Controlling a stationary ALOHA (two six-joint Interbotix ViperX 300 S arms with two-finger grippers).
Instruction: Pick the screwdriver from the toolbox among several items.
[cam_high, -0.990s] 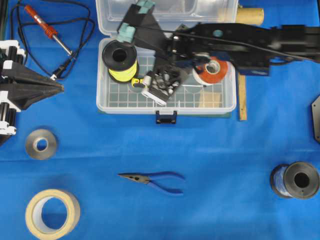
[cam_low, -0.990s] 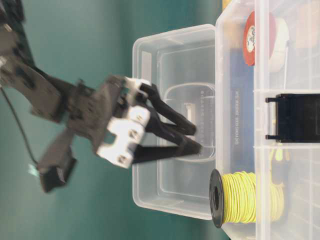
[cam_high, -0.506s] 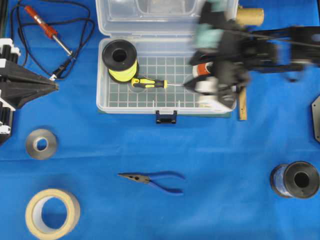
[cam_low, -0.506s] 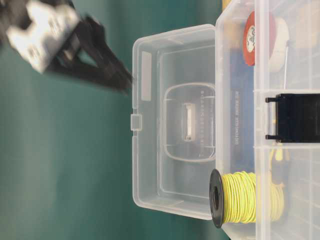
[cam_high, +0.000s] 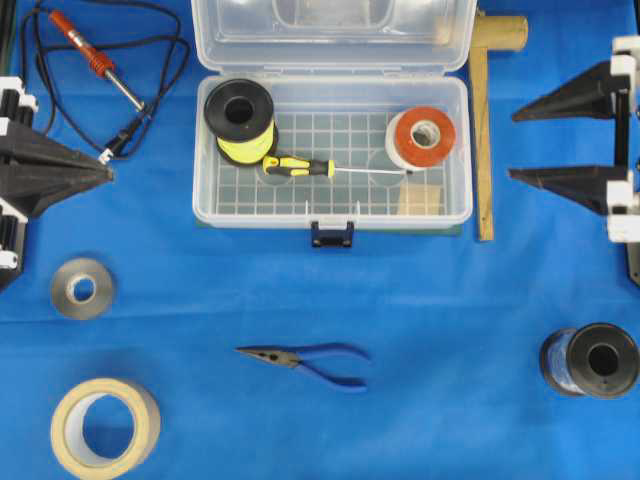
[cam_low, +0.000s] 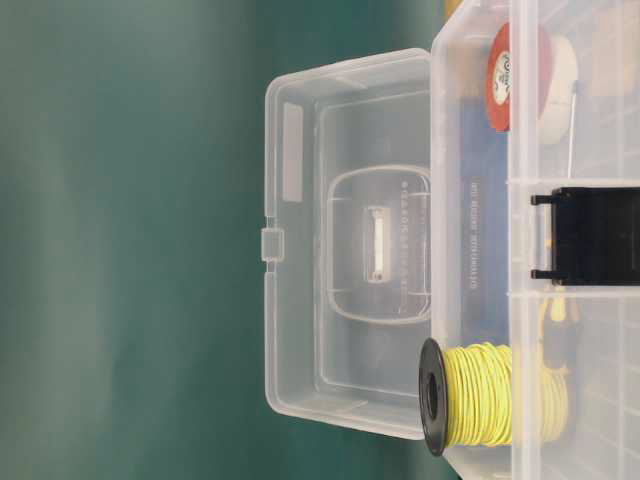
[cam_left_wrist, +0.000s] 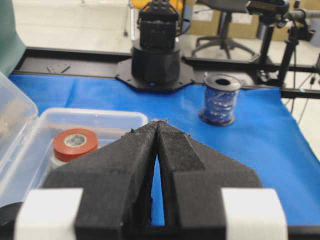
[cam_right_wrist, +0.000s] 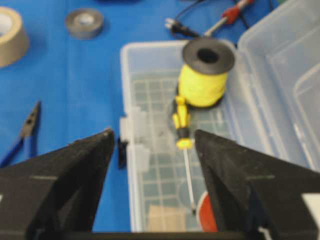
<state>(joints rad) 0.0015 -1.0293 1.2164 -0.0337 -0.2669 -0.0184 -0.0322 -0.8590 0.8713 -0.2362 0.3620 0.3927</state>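
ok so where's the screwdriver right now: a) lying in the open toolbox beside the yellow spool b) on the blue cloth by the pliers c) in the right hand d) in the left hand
a: the screwdriver lies flat on the toolbox floor, its handle by the yellow spool, with neither hand holding it.
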